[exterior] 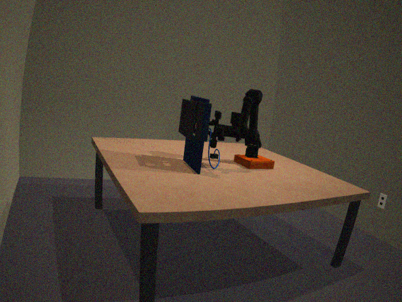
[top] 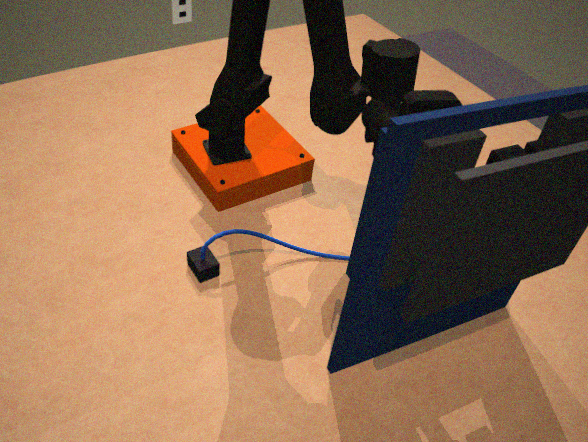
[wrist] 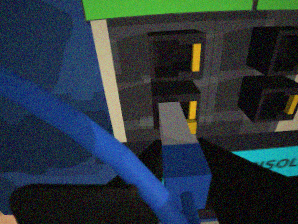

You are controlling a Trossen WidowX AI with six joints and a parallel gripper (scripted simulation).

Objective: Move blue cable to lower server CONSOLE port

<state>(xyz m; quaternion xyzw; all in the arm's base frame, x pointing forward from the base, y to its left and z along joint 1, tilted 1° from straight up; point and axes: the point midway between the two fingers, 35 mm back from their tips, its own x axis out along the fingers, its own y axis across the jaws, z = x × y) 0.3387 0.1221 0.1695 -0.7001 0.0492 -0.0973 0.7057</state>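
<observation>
Plug (wrist: 186,165), blue with a grey tab, is clenched between the dark fingers (exterior: 211,122) on the arm's side of the upright blue panel (top: 370,280) (exterior: 195,154) (wrist: 35,115). Its tip overlaps a port on that panel's equipment; whether seated, and on which server, I cannot tell. Gripping looks done; letting go remains.

Pale wood-toned table (top: 115,325) (exterior: 239,188) on dark legs, orange base block (top: 280,145) (exterior: 254,162) lying flat on top, small black cube (top: 203,265) (exterior: 214,156) near it, upright blue panel (top: 370,280) (exterior: 195,154) standing on the same surface, shadows across the wood.
</observation>
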